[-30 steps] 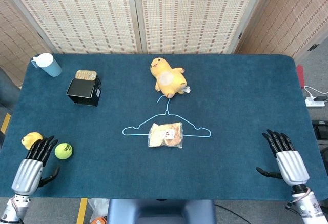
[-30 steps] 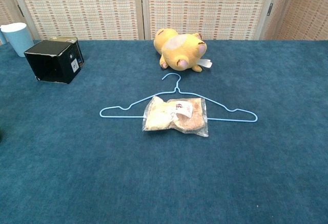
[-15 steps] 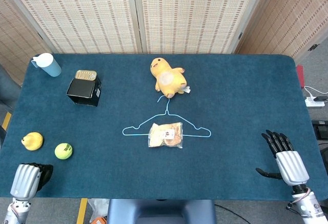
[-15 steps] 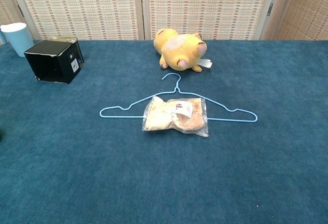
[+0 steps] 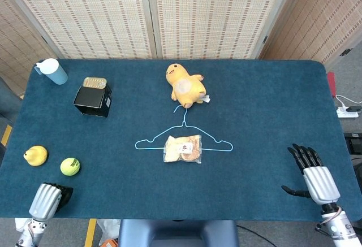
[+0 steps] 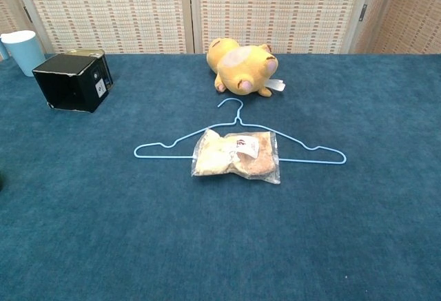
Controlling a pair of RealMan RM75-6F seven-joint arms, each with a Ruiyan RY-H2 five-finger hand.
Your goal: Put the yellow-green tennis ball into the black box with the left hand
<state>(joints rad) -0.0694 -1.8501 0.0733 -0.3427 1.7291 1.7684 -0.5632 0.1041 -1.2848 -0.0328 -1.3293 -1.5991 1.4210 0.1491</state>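
The yellow-green tennis ball [image 5: 70, 166] lies on the blue cloth near the front left, beside a yellow lemon-like fruit [image 5: 35, 155]. The black box [image 5: 93, 100] stands farther back on the left; the chest view shows the black box [image 6: 72, 84] with an open side facing the camera. My left hand [image 5: 50, 197] sits at the table's front edge, just below and left of the ball and apart from it, with its dark fingers curled in and nothing in them. My right hand [image 5: 313, 174] hovers at the front right with its fingers spread. Neither hand nor the ball appears in the chest view.
A tin can [image 5: 94, 82] sits right behind the box and a light blue cup [image 5: 52, 70] at the far left corner. A yellow plush toy [image 5: 185, 85], a blue wire hanger [image 5: 184, 138] and a bag of snacks [image 5: 183, 148] occupy the middle.
My left hand has drawn back from over the fruit and ball to the front edge, its fingers folding in, then slid a little to the right. The right hand has not moved.
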